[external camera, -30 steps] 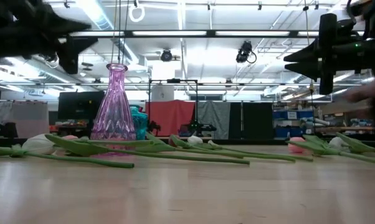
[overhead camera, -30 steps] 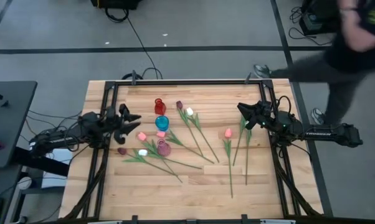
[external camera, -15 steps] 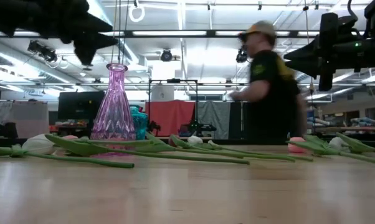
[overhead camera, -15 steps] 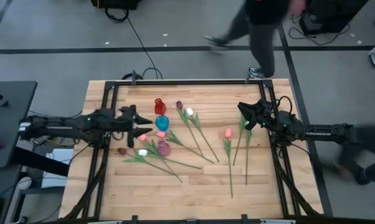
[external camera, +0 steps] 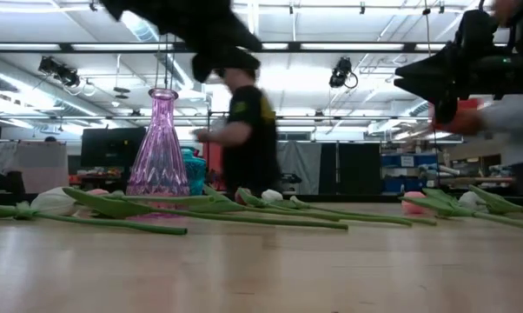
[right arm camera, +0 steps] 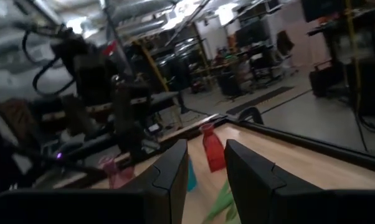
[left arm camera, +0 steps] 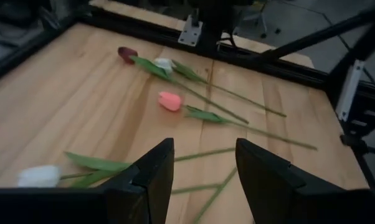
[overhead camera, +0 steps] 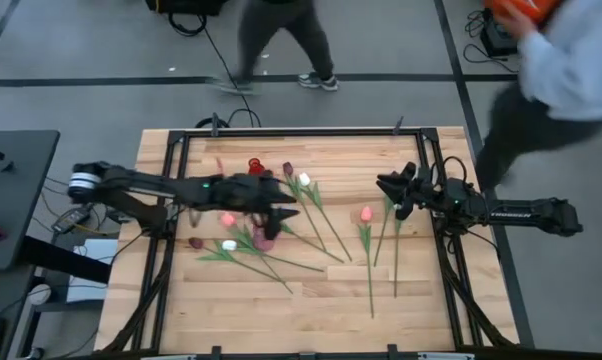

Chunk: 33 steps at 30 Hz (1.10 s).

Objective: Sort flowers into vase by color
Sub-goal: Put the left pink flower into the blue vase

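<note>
Grey floor [overhead camera: 361, 105] around the table; striplights [external camera: 331, 45] overhead.

Left gripper [overhead camera: 289, 200] reaching over table centre, fingers parted, right gripper [overhead camera: 389, 192] hovering, parted

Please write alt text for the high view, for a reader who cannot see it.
The left claw, open and empty, reaches over tulips scattered across the wooden table. The right claw waits at the table's right side.
</note>
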Each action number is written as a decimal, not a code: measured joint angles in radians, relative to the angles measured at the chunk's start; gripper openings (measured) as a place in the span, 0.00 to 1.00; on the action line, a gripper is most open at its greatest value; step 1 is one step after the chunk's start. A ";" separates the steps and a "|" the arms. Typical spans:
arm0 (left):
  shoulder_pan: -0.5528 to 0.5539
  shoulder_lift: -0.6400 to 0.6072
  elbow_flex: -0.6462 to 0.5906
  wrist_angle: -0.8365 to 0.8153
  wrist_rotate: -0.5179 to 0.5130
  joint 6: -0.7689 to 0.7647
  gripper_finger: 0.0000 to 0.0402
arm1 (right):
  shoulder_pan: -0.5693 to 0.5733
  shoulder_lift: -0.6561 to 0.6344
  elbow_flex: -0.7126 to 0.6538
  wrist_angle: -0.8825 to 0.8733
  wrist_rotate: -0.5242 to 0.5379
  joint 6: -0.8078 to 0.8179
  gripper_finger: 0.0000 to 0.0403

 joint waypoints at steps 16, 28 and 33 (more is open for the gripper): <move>0.113 0.601 0.658 -0.537 0.004 -0.212 0.44 | 0.000 0.024 0.145 -0.313 -0.113 -0.228 0.29; -0.116 0.541 0.746 -0.623 -0.271 -0.329 0.44 | 0.000 0.023 0.184 -0.405 -0.116 -0.279 0.29; -0.267 0.516 0.745 -0.645 -0.389 -0.524 0.44 | 0.000 0.023 0.184 -0.405 -0.119 -0.267 0.29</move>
